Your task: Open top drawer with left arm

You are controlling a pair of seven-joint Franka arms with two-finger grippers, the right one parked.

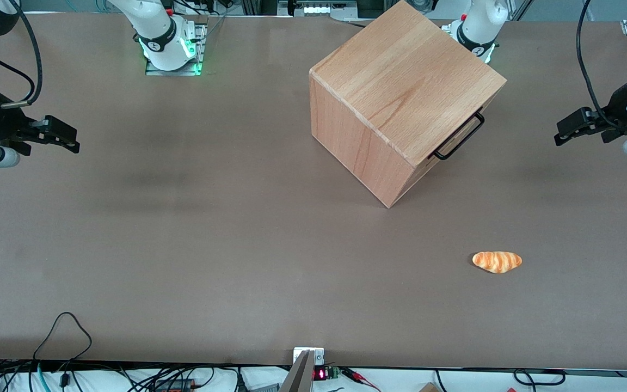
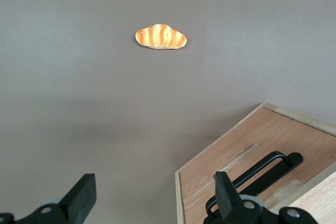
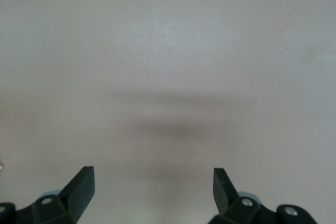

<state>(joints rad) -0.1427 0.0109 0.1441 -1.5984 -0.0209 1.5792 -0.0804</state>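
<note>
The beech cabinet [image 1: 400, 92] stands on the table, turned so that its front faces the working arm's end. The top drawer [image 1: 424, 162] is shut, flush with the cabinet's front; its black wire handle [image 1: 459, 137] juts out just under the top edge. My left gripper [image 1: 562, 135] hangs in the air in front of the drawer, well apart from the handle and well above it. In the left wrist view the gripper [image 2: 155, 195] is open with nothing between its fingers; the drawer front [image 2: 310, 142] and its handle [image 2: 265, 167] lie close by one finger [image 2: 227, 191].
A toy bread roll [image 1: 497, 261] lies on the brown table [image 1: 183, 218], nearer the front camera than the cabinet; it also shows as the roll [image 2: 160, 36] in the left wrist view. Cables run along the table's near edge [image 1: 63, 326].
</note>
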